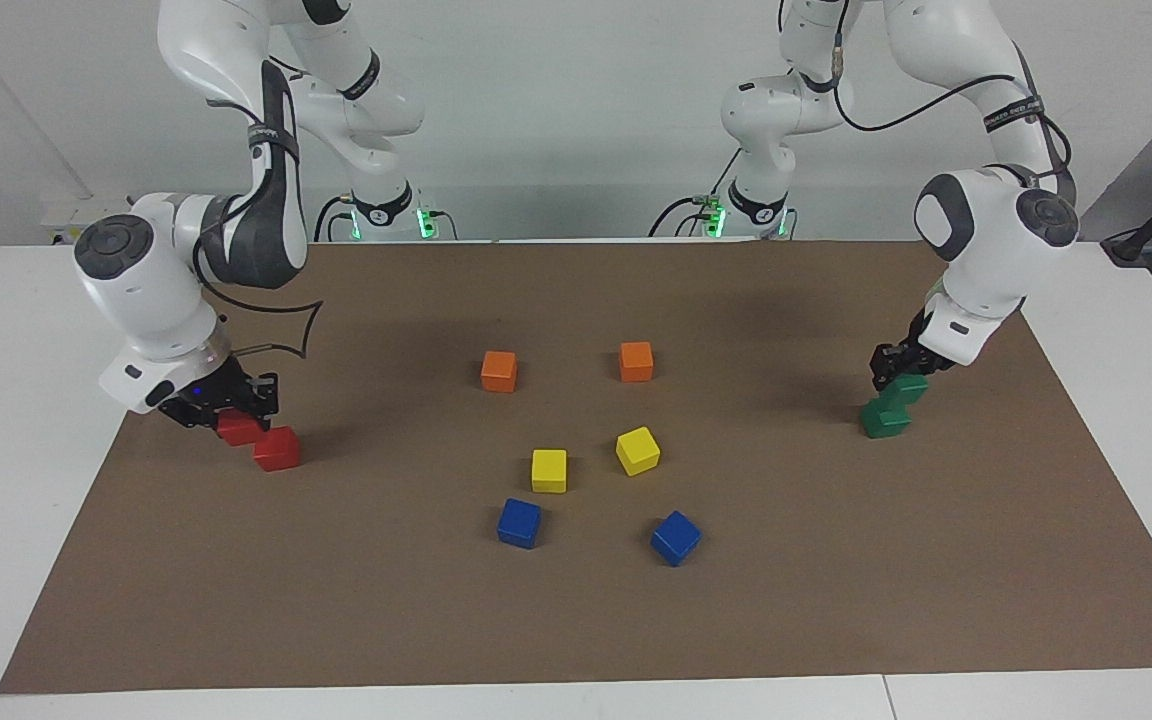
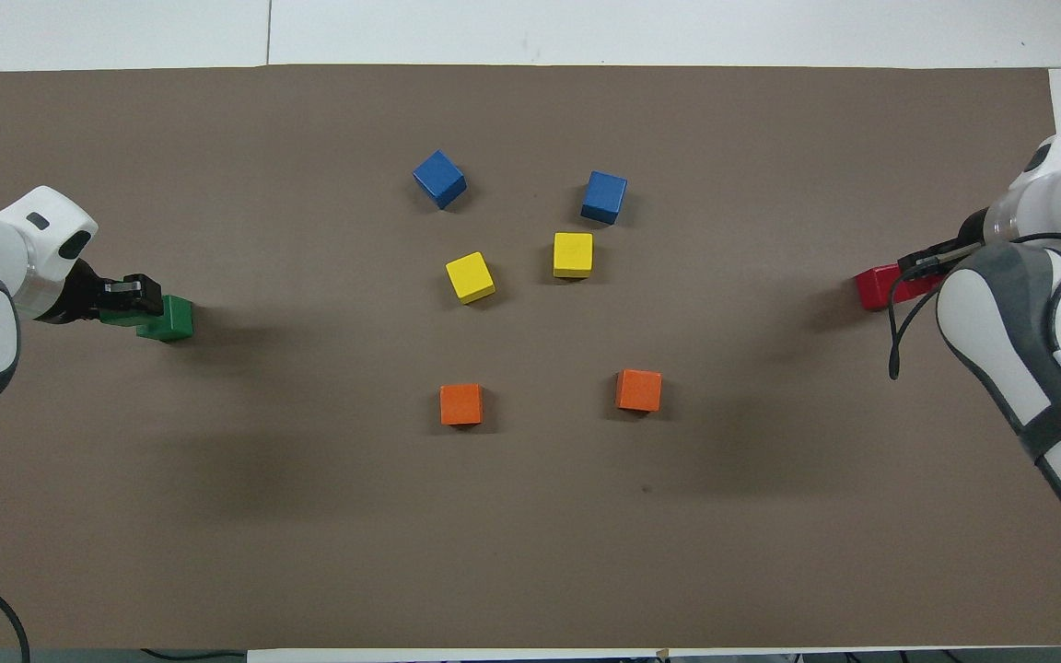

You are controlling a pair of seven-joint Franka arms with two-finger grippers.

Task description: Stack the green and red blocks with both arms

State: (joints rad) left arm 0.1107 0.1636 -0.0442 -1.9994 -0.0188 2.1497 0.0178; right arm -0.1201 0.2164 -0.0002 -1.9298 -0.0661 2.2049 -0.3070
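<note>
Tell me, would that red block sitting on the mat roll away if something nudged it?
Probably not: the red block on the mat is a flat-faced cube, so it would likely slide, not roll. It looks stiff and glossy, perhaps a little slippery. The right pincer carries its twin easily, so it seems light.

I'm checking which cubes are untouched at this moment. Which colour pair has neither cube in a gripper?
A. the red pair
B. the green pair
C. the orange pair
C: both orange cubes sit free on the brown mat, while the right gripper holds a red cube beside the other red cube, and the left gripper holds a green cube at the other green cube.
</note>
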